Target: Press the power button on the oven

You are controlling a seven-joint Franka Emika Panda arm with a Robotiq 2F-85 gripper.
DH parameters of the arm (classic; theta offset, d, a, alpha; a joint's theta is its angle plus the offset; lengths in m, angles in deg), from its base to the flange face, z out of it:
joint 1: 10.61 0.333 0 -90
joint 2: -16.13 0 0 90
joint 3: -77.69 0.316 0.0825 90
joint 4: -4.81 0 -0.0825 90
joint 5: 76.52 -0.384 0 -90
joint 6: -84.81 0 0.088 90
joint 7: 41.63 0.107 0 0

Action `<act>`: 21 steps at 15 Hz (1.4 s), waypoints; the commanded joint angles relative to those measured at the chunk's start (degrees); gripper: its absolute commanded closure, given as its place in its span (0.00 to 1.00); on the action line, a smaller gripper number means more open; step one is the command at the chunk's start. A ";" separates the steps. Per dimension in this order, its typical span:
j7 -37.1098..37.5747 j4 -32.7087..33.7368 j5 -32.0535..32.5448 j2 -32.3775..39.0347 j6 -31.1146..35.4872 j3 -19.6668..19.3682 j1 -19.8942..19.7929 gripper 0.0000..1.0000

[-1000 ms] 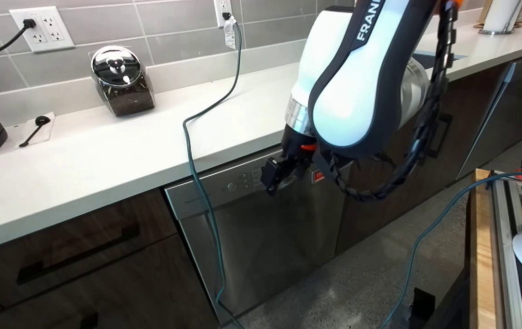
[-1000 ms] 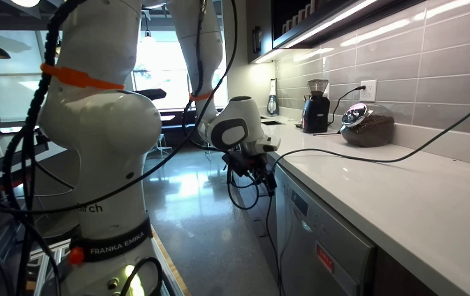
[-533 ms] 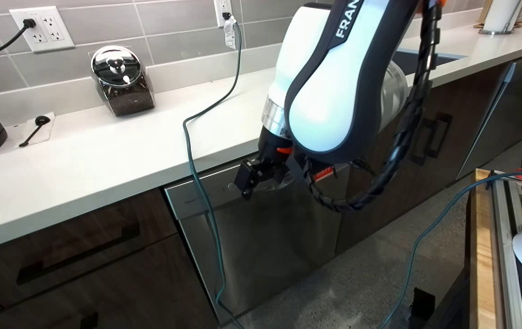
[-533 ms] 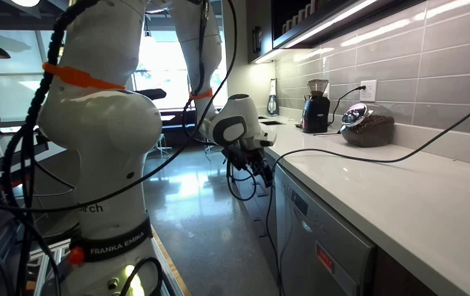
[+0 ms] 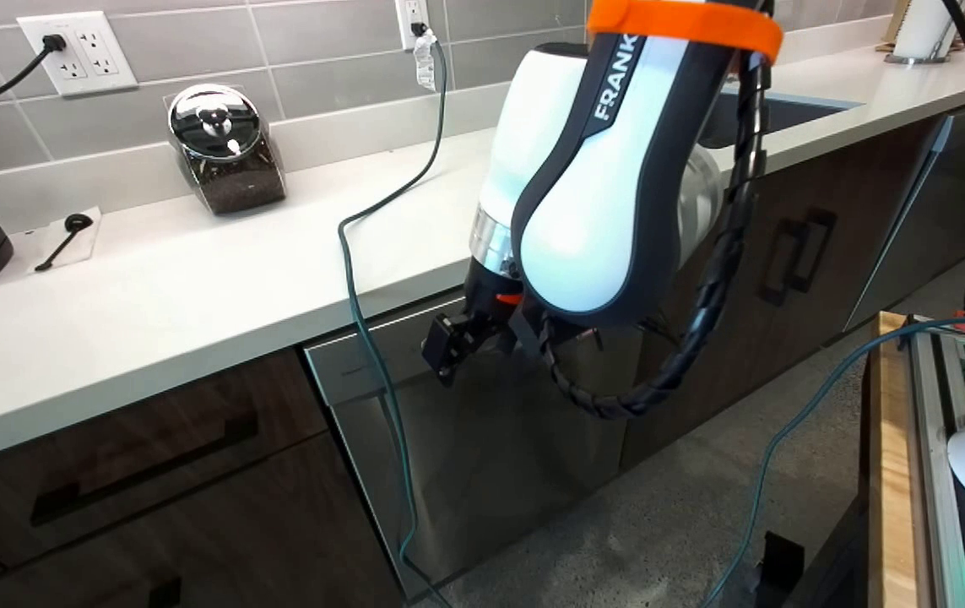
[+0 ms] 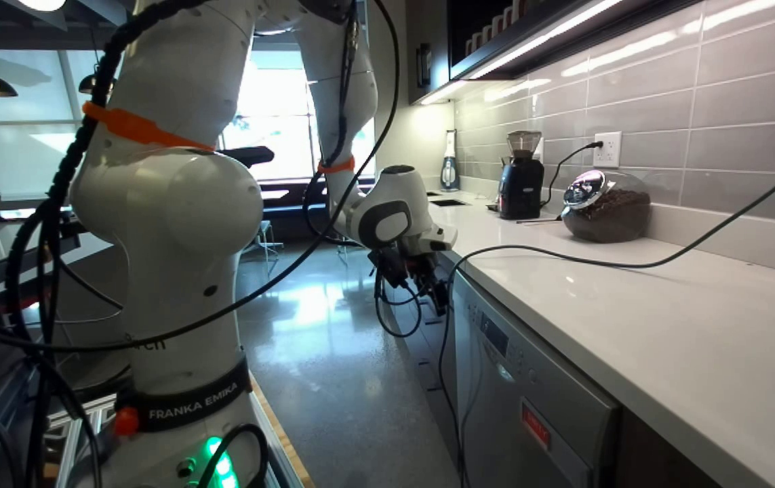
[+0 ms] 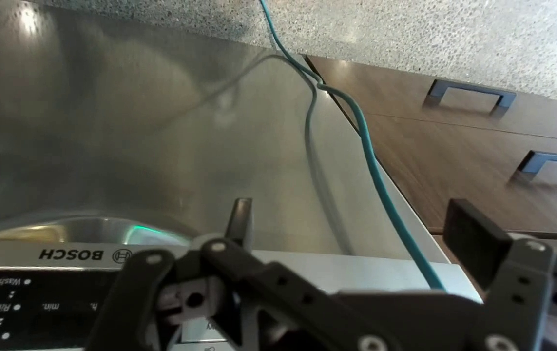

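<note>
While the stainless-steel Bosch appliance lies beyond the fingers, its dark display off to one side in the wrist view, the gripper stands with both fingers spread wide. Contact cannot be determined. In both exterior views, the arm angles downward, with the gripper below the front edge of the countertop.

In my wrist view the Bosch dishwasher appeared upside down, its face brushed stainless steel, with a curved handle recess and a black display panel lettered Wash, Rinse and Dry. In an exterior view I saw it upright and shut beneath the white countertop, its control strip running along the top and a red label on its front. The power button I could not pick out.
</note>
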 commanded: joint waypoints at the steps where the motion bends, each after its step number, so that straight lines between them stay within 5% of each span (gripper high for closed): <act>1: 2.13 2.02 1.87 4.03 3.59 -0.37 -0.55 0.00; 7: 1.24 4.34 1.13 7.37 6.41 -1.27 -0.38 0.01; 17: 0.73 6.00 0.75 9.45 7.72 -3.19 -0.27 0.86; 19: 0.71 6.22 0.68 9.65 7.79 -3.59 -0.21 1.00; 21: 0.72 6.40 0.67 9.75 7.76 -3.76 -0.24 1.00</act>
